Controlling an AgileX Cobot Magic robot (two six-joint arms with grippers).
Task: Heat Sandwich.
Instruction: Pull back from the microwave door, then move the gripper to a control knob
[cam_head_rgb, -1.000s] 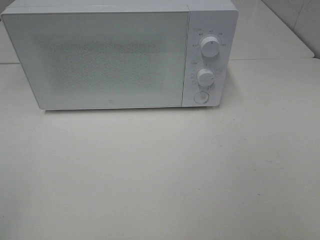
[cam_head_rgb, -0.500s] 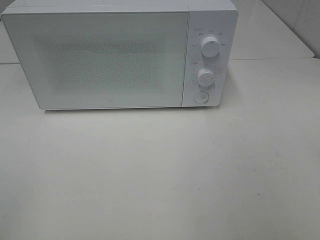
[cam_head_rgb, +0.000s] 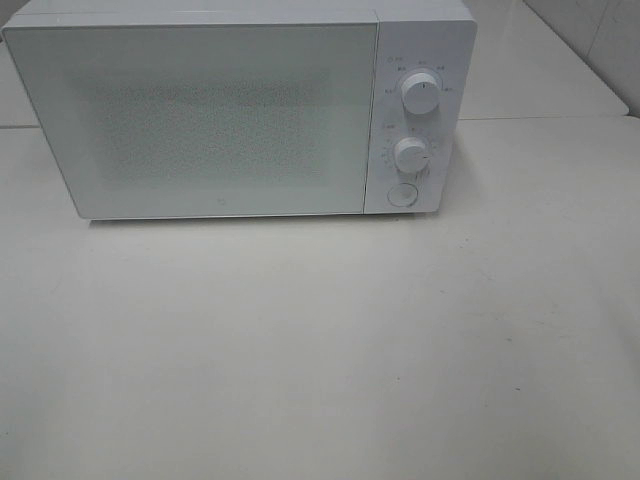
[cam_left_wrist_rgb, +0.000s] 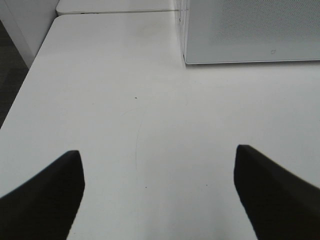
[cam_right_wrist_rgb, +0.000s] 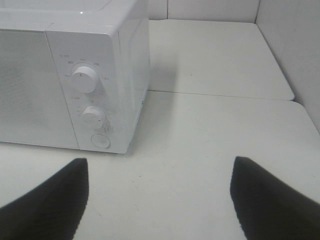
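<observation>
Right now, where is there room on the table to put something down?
The biggest bare patch is the table in front of the microwave, from its shut door to the near edge. More bare table lies right of the dials and left of the microwave. Nothing is crowded; only the microwave fills the back.

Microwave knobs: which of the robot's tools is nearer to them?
Right. The right tool, open, sits out front at the knobs end; the left tool, open, sits off the far door corner.

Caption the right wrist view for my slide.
Open right claw over the white table, facing the closed microwave and its control panel.
</observation>
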